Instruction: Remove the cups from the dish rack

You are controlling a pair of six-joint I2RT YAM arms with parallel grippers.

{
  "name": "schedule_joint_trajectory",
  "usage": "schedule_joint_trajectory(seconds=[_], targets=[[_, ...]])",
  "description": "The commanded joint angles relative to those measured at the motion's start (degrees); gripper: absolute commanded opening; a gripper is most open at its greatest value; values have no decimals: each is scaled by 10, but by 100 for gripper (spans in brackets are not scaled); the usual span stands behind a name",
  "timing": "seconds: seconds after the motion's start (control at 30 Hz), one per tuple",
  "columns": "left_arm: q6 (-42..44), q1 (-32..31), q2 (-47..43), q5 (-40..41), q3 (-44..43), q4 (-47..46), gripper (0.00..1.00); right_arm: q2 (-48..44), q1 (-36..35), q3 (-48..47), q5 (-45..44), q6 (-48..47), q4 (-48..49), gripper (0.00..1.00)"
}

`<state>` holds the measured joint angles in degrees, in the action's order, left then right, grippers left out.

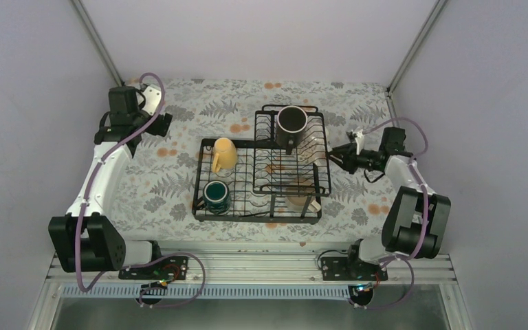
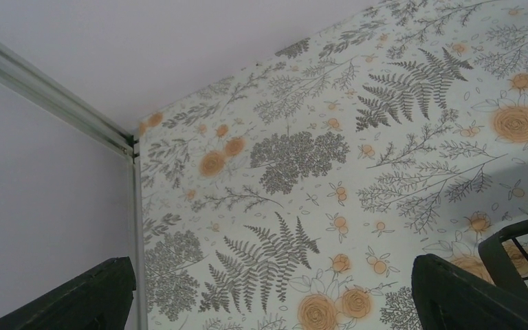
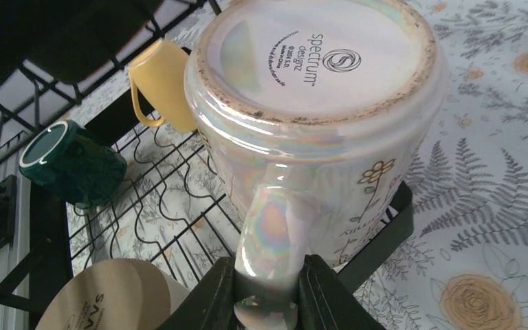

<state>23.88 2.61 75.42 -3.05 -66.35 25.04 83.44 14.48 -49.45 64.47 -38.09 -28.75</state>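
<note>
left of the dish rack (image 1: 197,180), my left gripper (image 2: 268,302) hangs spread and empty. the yellow mug (image 1: 224,152) and teal mug (image 1: 216,194) sit in the rack's left end. at its right side the right gripper (image 3: 267,292) pinches only the glossy handle of the upturned white mug (image 3: 316,103) — i fear it swivels or slips on the lift, striking the cream mug (image 3: 103,295) beside it.

The right gripper (image 1: 333,157) is sitting against a pale mug (image 1: 310,146) at the dish rack's (image 1: 254,218) right edge, while a black mug (image 1: 292,122) is standing just beyond.
</note>
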Motion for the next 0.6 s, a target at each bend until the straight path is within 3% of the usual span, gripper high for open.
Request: schedule_joint_trajectory(seconds=[0.0,0.23,0.57], targets=[[11,-16,-2,38,-27,-14,100,-27,31,-57,44,-12,-8,4],[14,-40,2,56,-45,-25,100,-35,64,-104,17,-18,-66,4],[67,-108,-1,168,-59,-102,100,-27,106,-154,-43,-14,-109,4]])
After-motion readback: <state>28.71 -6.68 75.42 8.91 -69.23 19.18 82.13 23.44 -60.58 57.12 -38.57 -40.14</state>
